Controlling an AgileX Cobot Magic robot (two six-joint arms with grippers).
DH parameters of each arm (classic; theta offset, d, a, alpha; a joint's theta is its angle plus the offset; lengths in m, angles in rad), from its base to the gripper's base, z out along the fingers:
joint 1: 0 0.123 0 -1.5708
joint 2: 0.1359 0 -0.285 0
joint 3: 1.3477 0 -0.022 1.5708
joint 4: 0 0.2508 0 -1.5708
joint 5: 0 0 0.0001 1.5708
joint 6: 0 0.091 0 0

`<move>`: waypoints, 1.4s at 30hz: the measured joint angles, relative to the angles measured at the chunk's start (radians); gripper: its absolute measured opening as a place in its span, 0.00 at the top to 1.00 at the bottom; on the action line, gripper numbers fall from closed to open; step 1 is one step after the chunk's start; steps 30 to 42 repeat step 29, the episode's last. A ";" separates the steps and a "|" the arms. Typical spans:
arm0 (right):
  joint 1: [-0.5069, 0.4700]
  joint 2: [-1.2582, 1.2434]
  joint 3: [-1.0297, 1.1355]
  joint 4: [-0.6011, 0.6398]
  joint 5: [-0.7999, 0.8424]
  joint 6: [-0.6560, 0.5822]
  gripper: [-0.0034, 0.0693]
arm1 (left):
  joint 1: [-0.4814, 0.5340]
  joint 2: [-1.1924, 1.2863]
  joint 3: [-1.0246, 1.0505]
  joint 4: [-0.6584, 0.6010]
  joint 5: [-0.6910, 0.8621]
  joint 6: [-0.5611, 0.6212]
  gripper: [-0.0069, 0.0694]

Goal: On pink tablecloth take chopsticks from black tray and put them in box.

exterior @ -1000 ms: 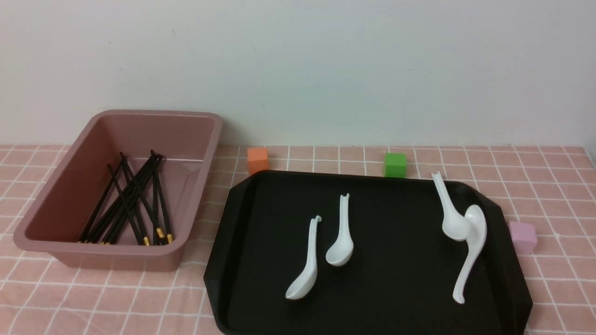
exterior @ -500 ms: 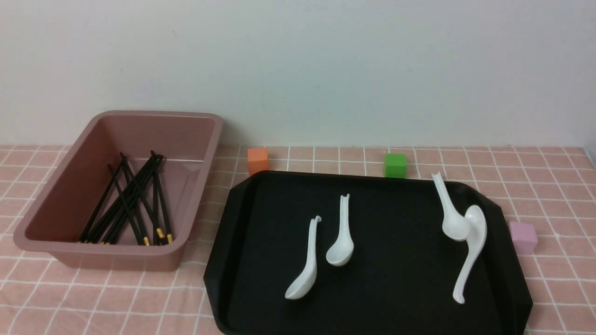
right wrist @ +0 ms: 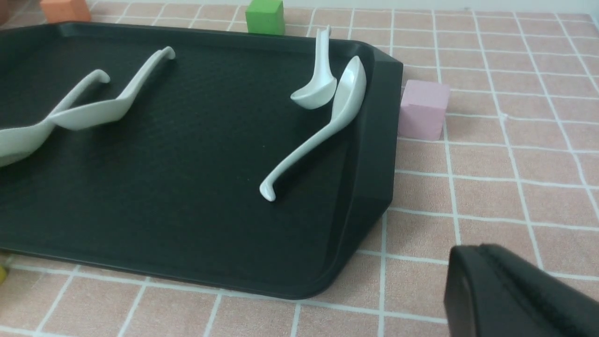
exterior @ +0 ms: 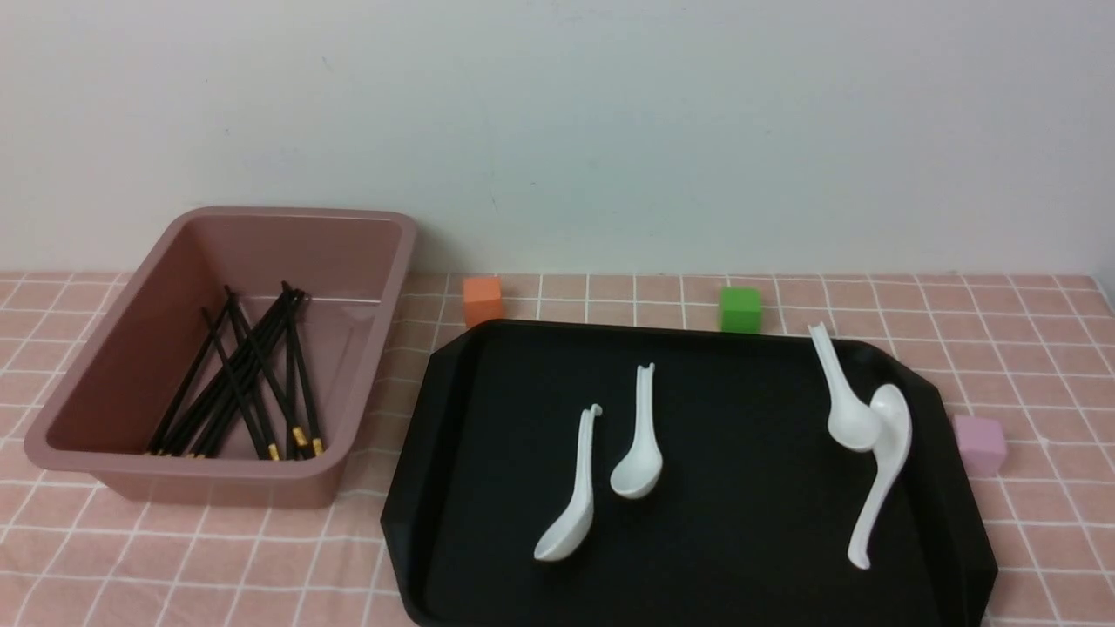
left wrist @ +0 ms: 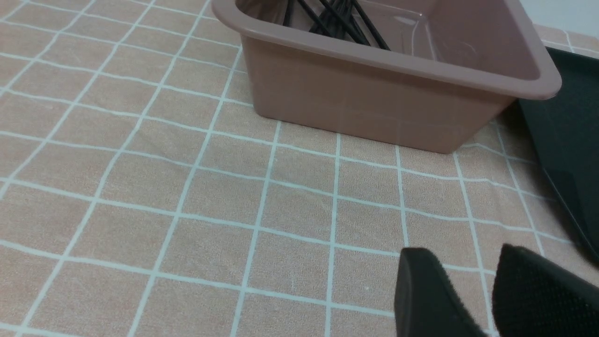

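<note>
Pale wall was seen behind the pink tablecloth point(exterior: 1002, 348) in the front view. The box point(exterior: 113, 453) was placed at nine o'clock of the black tray point(exterior: 488, 522), just beside it. The chopsticks point(exterior: 244, 374) were piled inside the box, gold bands toward the camera. Four white spoons point(exterior: 640, 435) were left on the tray, two of them touching near its three o'clock edge. An orange cube point(exterior: 482, 300) and a green cube point(exterior: 739, 308) were set at twelve o'clock of the tray, a pink cube point(exterior: 979, 442) at three o'clock (no arm was caught in this view).

From the left wrist, the left gripper point(left wrist: 486, 290) was seen over bare cloth near the box, its fingers slightly parted and empty.

From the right wrist, only one dark part of the right gripper point(right wrist: 505, 290) was shown beside the tray's corner; its state could not be told.
</note>
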 joint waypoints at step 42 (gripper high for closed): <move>0.000 0.000 0.000 -0.001 -0.001 0.000 0.92 | 0.000 0.000 0.000 0.000 0.000 0.000 0.60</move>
